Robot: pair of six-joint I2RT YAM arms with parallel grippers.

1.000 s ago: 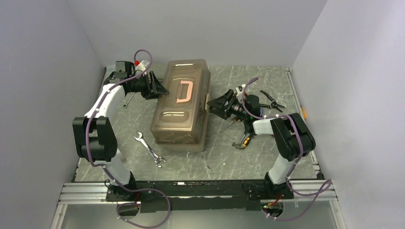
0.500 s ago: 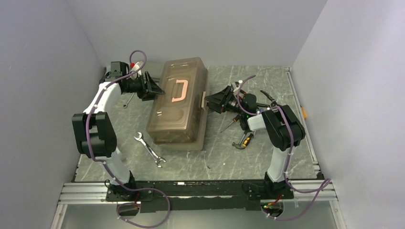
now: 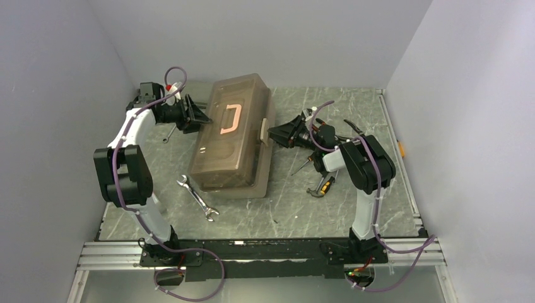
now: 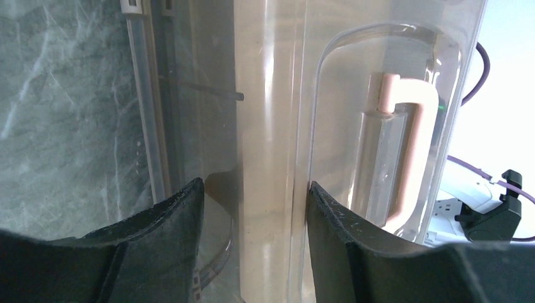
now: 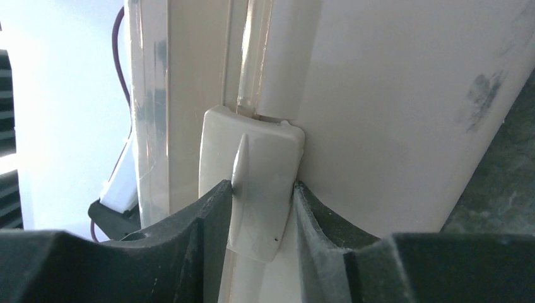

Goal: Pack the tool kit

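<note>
R gripper [image 3: 274, 133] from top: my jaws are still part open at the toolbox [image 3: 230, 142] end latch [image 3: 265, 135], box now skewed btwn arms, so lid-opening can start; wrench [image 3: 197, 197] lies outside. L-wrist cam: L gripper [image 4: 252, 202] pinches smoky lid rim, pink handle [image 4: 410, 151] just beyond. R-wrist cam: fingers [image 5: 208, 233] rest against the latch, box wall right behind.

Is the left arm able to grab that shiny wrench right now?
Probably not now: the left gripper looks clamped on the toolbox lid. The wrench itself lies bare on the table, on that arm's side.
</note>
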